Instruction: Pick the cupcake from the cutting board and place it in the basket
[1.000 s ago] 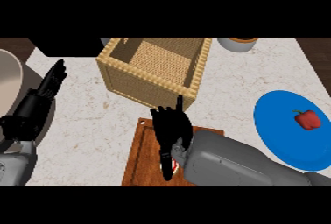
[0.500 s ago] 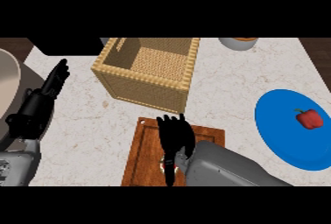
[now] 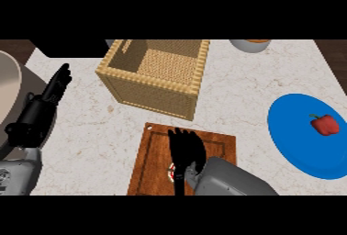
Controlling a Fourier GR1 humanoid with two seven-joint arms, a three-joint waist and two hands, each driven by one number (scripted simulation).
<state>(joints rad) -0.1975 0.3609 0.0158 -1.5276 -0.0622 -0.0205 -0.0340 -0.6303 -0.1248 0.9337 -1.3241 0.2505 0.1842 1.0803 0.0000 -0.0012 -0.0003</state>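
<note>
On the wooden cutting board (image 3: 152, 158) near the lower edge of the view, the right hand (image 3: 184, 149) is lying over the cupcake (image 3: 172, 172), fingers stretched straight toward the basket (image 3: 152, 94) and not curled round it; only a sliver of the cupcake is showing beside the wrist. The woven basket is standing just beyond the board. The left hand (image 3: 53, 89) is resting open at the left, fingers up. A blue plate (image 3: 298, 142) at the right is carrying a red pepper (image 3: 325, 124)

Pale marble counter (image 3: 237, 92) — dark floor (image 3: 335, 48) beyond.
</note>
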